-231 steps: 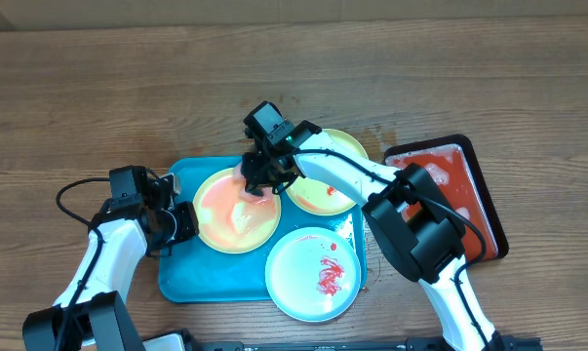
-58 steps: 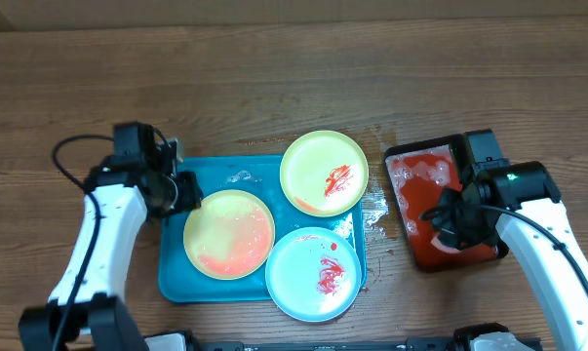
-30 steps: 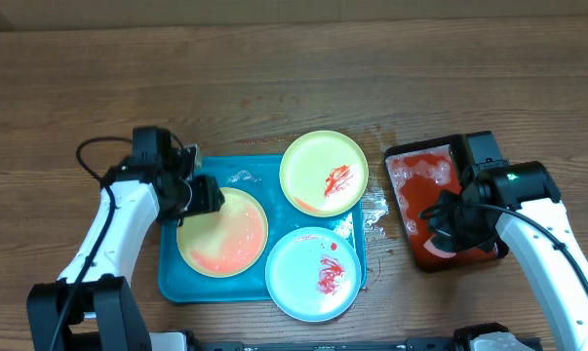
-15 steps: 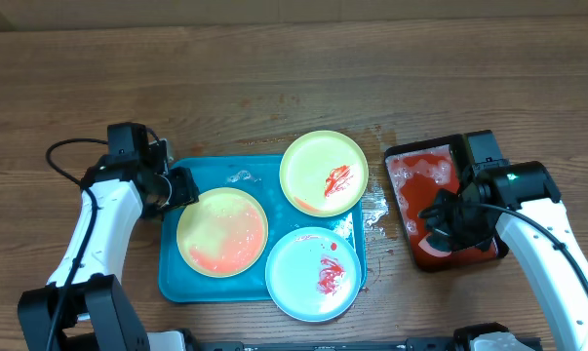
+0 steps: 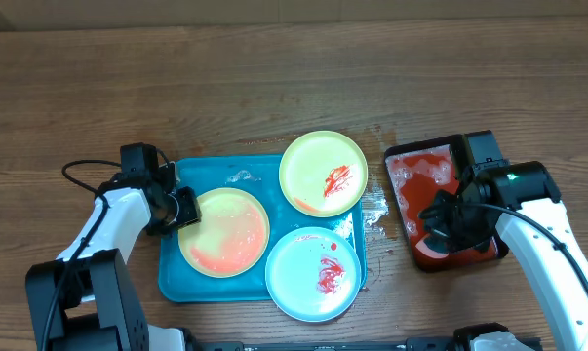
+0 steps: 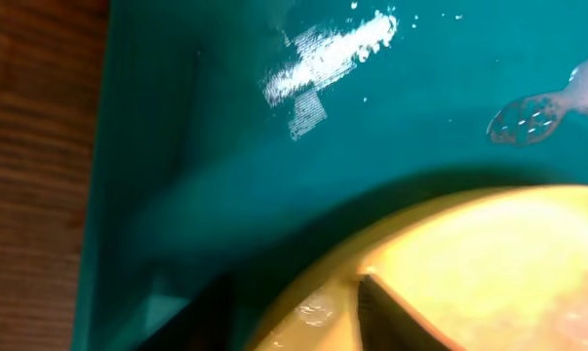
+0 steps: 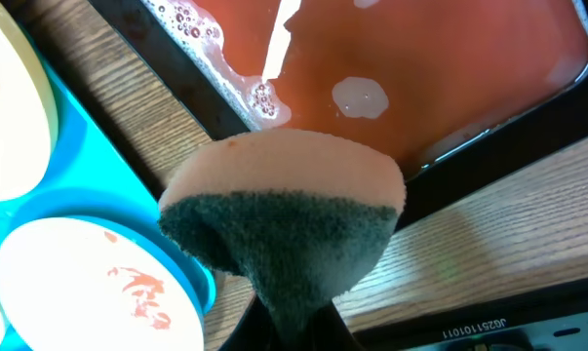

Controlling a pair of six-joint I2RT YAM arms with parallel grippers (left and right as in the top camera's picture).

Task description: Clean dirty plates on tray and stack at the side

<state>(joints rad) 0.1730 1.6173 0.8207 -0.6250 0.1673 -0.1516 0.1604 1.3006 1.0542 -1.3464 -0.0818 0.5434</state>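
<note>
While flat, tray lengthwise left-right

You get one readable string only: upside-down printed code, looks like "JG251101101", on black strip at bottom edge of right wrist view. Tiny print, don't trust every character. Nothing legible elsewhere.

And over on the wooden desk there's a small black tray brimming with foamy red liquid, a sponge, orange over dark green, poised over its rim.
</note>
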